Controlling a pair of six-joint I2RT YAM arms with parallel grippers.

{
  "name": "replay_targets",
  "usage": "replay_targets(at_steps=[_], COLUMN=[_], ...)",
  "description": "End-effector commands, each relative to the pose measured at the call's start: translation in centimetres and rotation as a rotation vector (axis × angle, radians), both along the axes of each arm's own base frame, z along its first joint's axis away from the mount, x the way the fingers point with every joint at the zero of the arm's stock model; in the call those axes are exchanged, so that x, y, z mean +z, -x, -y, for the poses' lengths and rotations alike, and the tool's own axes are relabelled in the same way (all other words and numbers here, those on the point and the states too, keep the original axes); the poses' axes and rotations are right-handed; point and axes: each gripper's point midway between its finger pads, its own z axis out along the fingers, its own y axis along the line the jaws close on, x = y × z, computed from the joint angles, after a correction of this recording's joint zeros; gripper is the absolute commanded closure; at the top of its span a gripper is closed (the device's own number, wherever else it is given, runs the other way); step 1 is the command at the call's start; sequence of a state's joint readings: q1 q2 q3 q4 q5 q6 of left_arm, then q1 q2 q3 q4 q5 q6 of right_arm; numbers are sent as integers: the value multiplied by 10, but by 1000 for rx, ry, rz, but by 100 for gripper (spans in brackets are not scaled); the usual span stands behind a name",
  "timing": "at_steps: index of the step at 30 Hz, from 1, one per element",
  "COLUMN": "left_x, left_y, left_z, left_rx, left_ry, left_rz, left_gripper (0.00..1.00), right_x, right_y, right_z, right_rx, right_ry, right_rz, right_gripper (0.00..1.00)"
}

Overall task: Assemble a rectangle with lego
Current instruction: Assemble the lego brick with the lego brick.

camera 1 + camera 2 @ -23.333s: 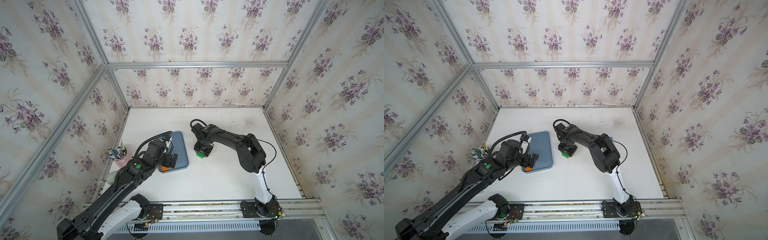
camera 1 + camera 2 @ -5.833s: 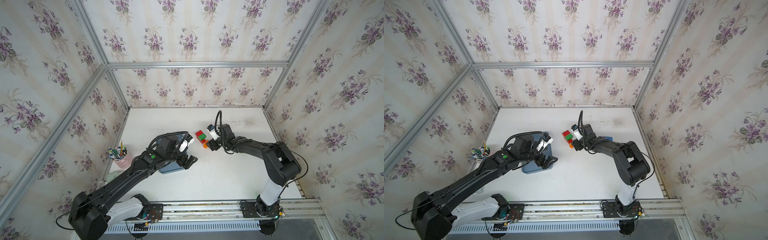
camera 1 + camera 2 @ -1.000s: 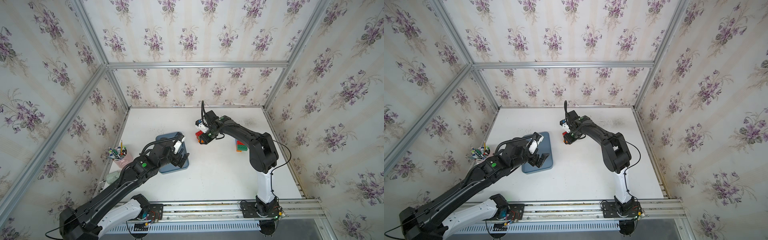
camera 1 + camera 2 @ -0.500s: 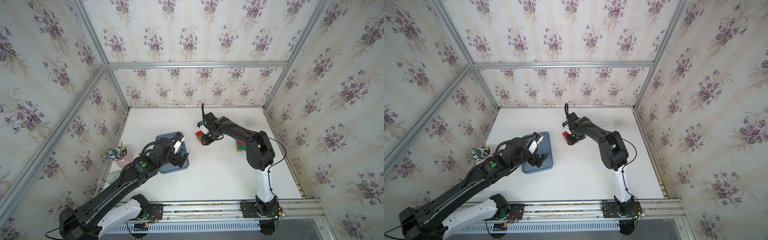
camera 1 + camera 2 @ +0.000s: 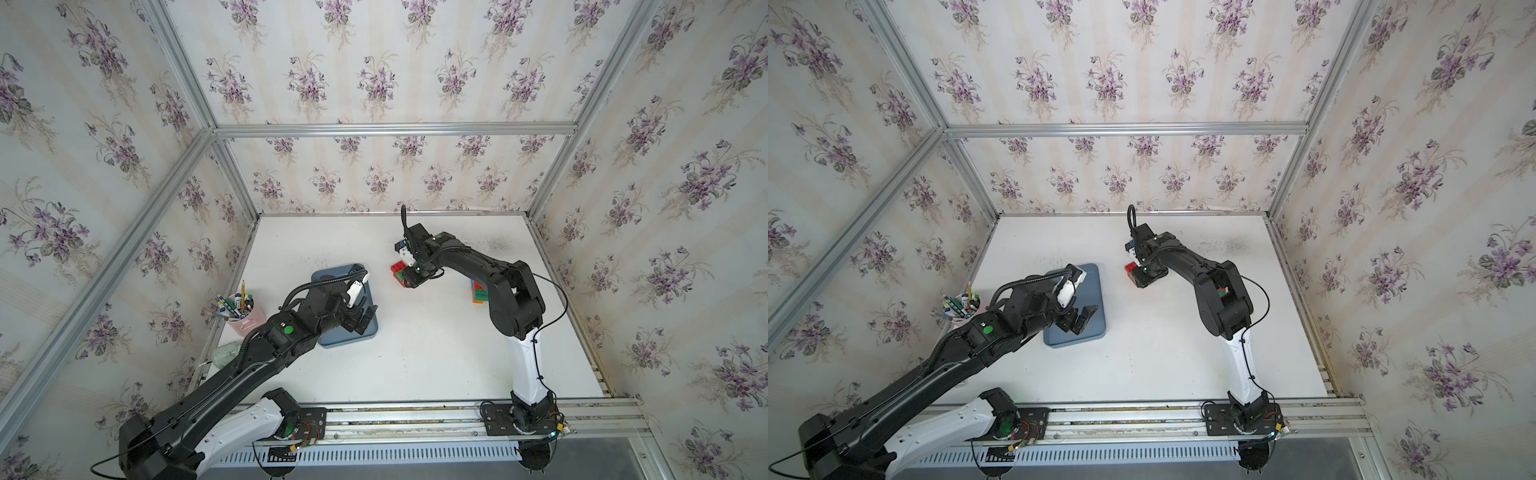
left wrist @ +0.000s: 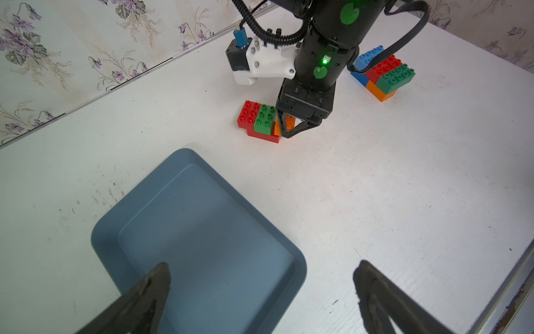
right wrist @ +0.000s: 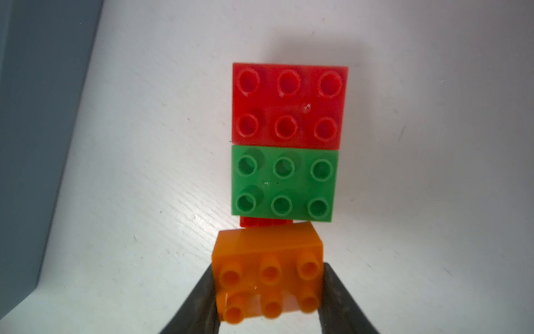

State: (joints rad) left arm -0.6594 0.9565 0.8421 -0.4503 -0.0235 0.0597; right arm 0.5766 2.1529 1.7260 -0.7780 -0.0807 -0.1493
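My right gripper point(image 7: 267, 292) is shut on an orange lego brick point(image 7: 267, 277), one finger on each of its short sides. The brick sits slightly askew right beside a green brick point(image 7: 284, 183). Past the green one is a red brick point(image 7: 289, 104), and both rest on a lower red brick point(image 7: 265, 222) whose end shows under the orange one. This stack point(image 5: 400, 272) point(image 5: 1130, 269) shows in both top views and in the left wrist view point(image 6: 260, 121). My left gripper point(image 6: 261, 277) hangs open and holds nothing, over a corner of the blue-grey tray point(image 6: 202, 231).
A second lego block point(image 6: 381, 73) point(image 5: 478, 293) of blue, red, green and orange bricks stands by the right arm's far side. A pink pen cup point(image 5: 241, 311) and a clear bottle point(image 5: 226, 353) are at the table's left edge. The tray point(image 5: 353, 338) holds nothing.
My right gripper has shifted a little with the orange brick, closer against the red and green stack. The left arm has moved a little sideways and up.
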Motion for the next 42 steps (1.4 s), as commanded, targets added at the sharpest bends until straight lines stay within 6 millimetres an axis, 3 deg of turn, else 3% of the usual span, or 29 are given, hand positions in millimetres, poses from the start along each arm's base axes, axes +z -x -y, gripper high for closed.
replay_targets(at_steps=[1,17,42], left_x=[4,3,2], left_y=[-3,-4,-4], left_z=[1,0,-1], left_rx=[6,10,12], left_ry=[9,4,0], left_rz=[17,18,19], left_gripper=[0,0,0], right_x=[-5,-2,-14], right_y=[-2,-9,-11], right_z=[6,2,9], right_rx=[-21,-29,-23], right_ry=[35,33,129], right_rz=[1,14,26], right_gripper=[63,63,65])
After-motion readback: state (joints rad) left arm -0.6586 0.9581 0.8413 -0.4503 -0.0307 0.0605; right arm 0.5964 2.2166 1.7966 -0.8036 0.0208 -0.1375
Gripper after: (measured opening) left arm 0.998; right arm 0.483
